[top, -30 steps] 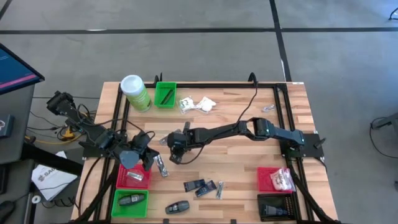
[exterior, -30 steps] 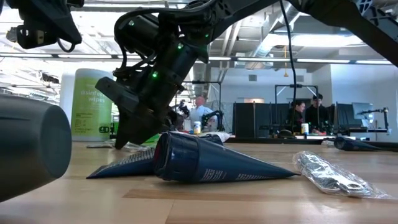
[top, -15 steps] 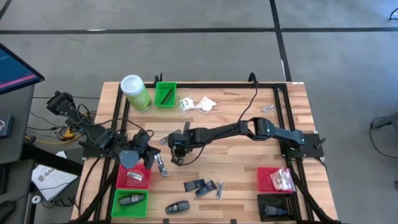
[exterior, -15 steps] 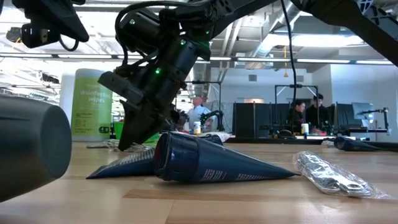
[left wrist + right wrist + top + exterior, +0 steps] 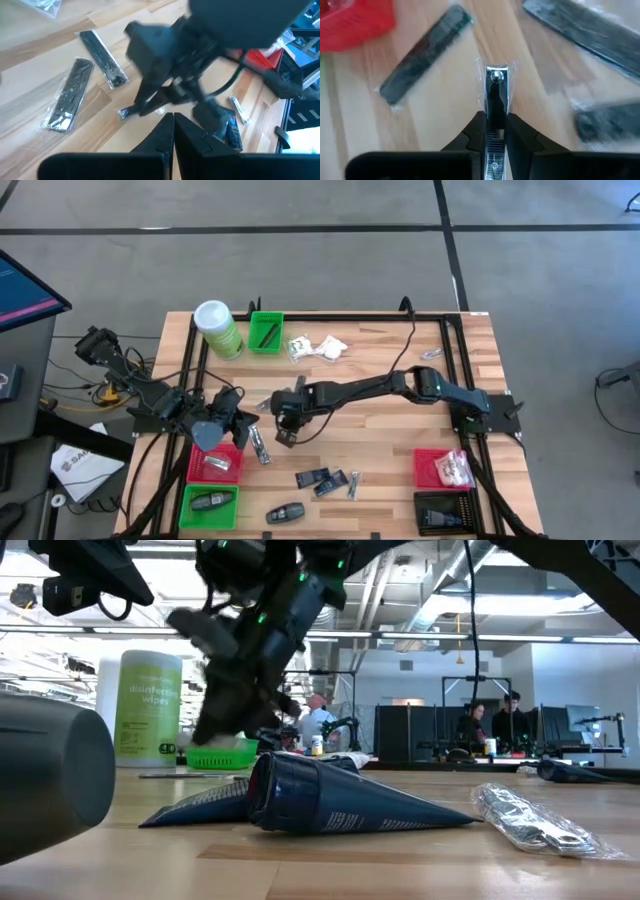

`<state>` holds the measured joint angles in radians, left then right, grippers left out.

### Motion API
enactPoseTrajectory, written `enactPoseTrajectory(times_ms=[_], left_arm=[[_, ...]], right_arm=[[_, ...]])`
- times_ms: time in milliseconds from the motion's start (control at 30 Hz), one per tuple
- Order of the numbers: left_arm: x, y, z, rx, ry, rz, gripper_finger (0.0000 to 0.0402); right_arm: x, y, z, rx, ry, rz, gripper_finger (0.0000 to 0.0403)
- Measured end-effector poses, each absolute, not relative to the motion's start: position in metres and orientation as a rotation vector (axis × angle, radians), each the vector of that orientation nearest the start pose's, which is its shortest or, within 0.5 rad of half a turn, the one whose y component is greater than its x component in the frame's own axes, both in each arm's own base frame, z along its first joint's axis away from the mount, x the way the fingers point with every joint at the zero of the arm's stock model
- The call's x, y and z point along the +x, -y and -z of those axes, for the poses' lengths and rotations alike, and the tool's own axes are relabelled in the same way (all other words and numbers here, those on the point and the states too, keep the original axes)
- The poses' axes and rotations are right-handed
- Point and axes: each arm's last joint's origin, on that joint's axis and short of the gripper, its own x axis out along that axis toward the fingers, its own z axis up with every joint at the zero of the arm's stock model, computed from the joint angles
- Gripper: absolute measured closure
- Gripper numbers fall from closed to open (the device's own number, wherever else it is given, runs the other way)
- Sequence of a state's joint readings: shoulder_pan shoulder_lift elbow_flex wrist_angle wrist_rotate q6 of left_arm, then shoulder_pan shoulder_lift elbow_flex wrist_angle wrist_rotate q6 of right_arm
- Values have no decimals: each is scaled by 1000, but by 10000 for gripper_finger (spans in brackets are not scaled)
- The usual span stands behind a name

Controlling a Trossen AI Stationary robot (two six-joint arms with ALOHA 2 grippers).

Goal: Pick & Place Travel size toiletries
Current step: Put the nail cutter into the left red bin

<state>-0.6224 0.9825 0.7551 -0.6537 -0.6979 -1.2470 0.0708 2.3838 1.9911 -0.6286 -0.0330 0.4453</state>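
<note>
My right gripper point(image 5: 285, 436) hangs over the table's left middle, shut on a silvery nail clipper point(image 5: 496, 92) in clear wrap. Two wrapped black combs point(image 5: 70, 97) point(image 5: 102, 59) lie on the wood beside it. Other toiletries lie on the table: white sachets point(image 5: 316, 347) at the far side, dark blue packets point(image 5: 322, 478) and a black oval piece point(image 5: 285, 513) near the front. My left gripper point(image 5: 240, 425) is shut and holds nothing; it hovers by the left red bin point(image 5: 215, 465) and points toward the right gripper. My right gripper pinches the clipper's two long sides point(image 5: 495, 125) between its two fingers, which lie along it. The riveted head point(image 5: 496, 76) sticks out past the fingertips. The fingers slant down from the table's right side. The clipper seems lifted clear of the wood.
A tall green canister point(image 5: 217, 328) and a small green bin point(image 5: 266, 332) stand at the far left. A green bin point(image 5: 208, 505) sits at the near left. A red bin point(image 5: 445, 468) and a black bin point(image 5: 445, 512) sit at the near right. A silvery packet point(image 5: 530, 820) lies close to the low camera.
My right gripper has risen from the table's surface in the last half second, tipping a little as it went. The combs and packets on the wood have stayed where they were.
</note>
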Motion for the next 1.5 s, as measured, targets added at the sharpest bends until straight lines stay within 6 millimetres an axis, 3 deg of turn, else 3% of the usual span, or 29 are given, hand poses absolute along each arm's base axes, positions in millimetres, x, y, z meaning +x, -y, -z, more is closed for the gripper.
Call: enactPoseTrajectory(times_ms=[333,633,900,1067,1267,1500], left_arm=[[159,91,-258,-653,-501,-479,398],[150,83,-270,-675,-415,-478,398],[141,73,-283,-692,-279,-526,398],[142,72,-292,-679,-220,-492,398],[153,71,-318,-625,-83,-349,398],[164,60,-333,-602,-9,-229,400]], right_arm=[[494,-24,-240,407,-882,128,365],[462,1,-322,426,-702,166,365],[441,11,-372,483,-518,161,364],[436,12,-388,517,-431,146,364],[436,7,-396,521,-379,118,363],[433,-4,-404,518,-341,81,363]])
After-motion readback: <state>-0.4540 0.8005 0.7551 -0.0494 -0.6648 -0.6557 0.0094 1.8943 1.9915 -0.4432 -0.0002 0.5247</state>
